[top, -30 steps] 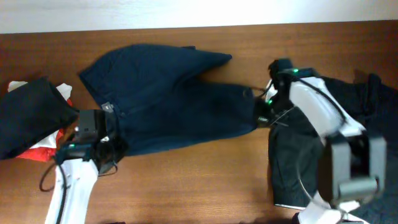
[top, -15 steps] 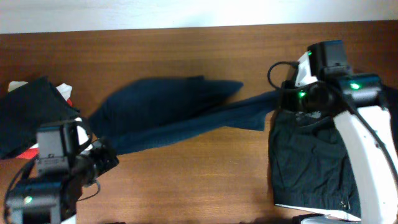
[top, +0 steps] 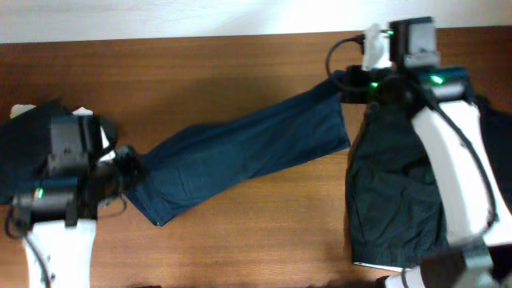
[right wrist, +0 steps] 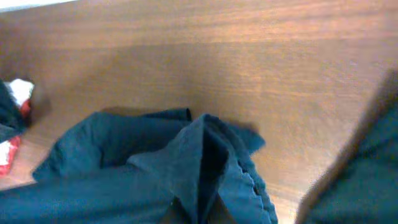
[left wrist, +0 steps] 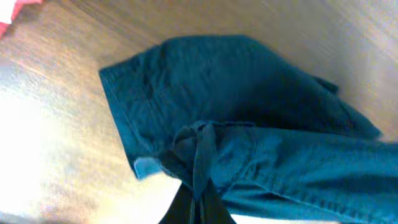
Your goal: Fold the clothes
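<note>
Navy shorts [top: 248,152] are pulled out into one long band over the tabletop [top: 240,64]. In the overhead view the long axis runs from lower left to upper right. We cannot tell whether the middle of the band rests on the wood.

Left hand [top: 128,164] is closed on the lower-left end. The left wrist view shows the cloth gathered into a tight pleat at the fingers, with a hemmed corner spreading beyond it.

Right hand [top: 352,80] is closed on the upper-right end. The right wrist view shows a pinched fold of navy cloth with a stitched edge.

Near-black shorts [top: 392,200] lie spread flat at the right under the right arm, long axis running front to back, just beside the band's upper end.

At the far left edge lies a dark cloth [top: 24,144], touching a white and red item [right wrist: 13,99].
</note>
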